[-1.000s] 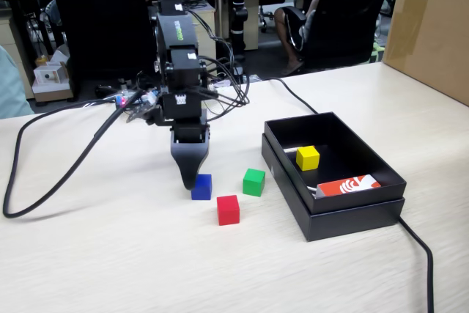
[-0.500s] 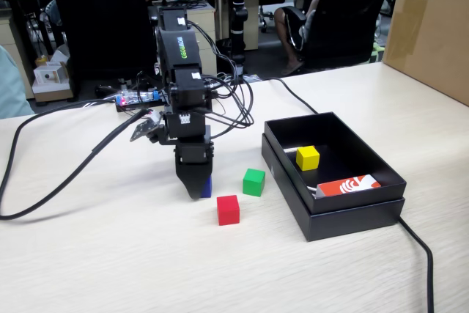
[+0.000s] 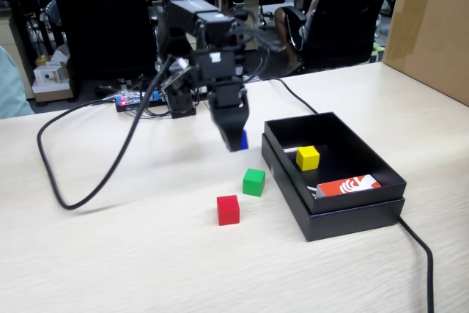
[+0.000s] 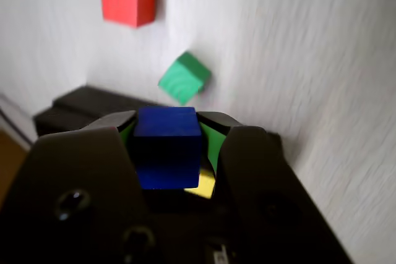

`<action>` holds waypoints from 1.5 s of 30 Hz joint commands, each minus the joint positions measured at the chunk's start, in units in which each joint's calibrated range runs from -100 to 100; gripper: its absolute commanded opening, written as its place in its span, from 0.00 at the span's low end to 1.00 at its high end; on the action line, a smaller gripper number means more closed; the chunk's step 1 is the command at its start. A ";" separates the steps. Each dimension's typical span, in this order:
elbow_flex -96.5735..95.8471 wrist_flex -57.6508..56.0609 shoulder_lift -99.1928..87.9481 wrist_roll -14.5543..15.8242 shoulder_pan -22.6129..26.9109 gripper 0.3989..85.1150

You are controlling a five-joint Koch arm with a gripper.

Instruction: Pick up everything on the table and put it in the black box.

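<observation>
- Gripper (image 3: 236,141), in the fixed view, hanging above the table (image 3: 110,254) with jaws pointing down, clamping the blue cube (image 3: 242,139); only a sliver of blue showing at the right side of the dark jaws.
- In the wrist view, gripper (image 4: 167,146) closing on the blue cube (image 4: 167,143) from both sides; cube sitting square between the jaws, one flat face turning toward the camera, top edge running level across the frame.
- Blue cube having no long axis, all edges looking equal; riding clear of the tabletop, just left of the far-left corner of the black box (image 3: 344,214) in the fixed view.
- Cubes counting four, one of each colour: blue in the jaws, yellow cube (image 3: 308,157) lying inside the black box, green cube (image 3: 253,182) and red cube (image 3: 228,210) resting on the table.
- Green cube sitting just beside the box's left wall in the fixed view, below the gripper in the frame; red cube lying near it, lower and to the left, apart from it.
- In the wrist view, green cube (image 4: 184,78) appearing beyond the blue one, turned corner-on; red cube (image 4: 127,1) lying farther off at upper left; a dark edge of the black box (image 4: 68,106) showing at left.
- One red-and-white card (image 3: 349,185) leaning in the box's near corner, apart from the yellow cube.
- One thick black cable (image 3: 80,159) looping across the table at left.
</observation>
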 commanded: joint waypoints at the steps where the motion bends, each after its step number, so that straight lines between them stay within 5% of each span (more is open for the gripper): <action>1: 6.36 -0.15 -4.32 -0.54 3.47 0.16; 7: 13.97 -0.15 6.47 0.34 8.25 0.16; 24: 13.97 -0.32 25.52 2.69 8.55 0.17; 27: 13.97 -2.05 26.55 2.74 8.55 0.38; 31: 13.88 -3.52 26.43 2.93 8.35 0.46; 39: 15.88 -3.69 10.14 1.90 6.20 0.48; 45: 17.60 -3.69 5.21 -1.47 -0.88 0.48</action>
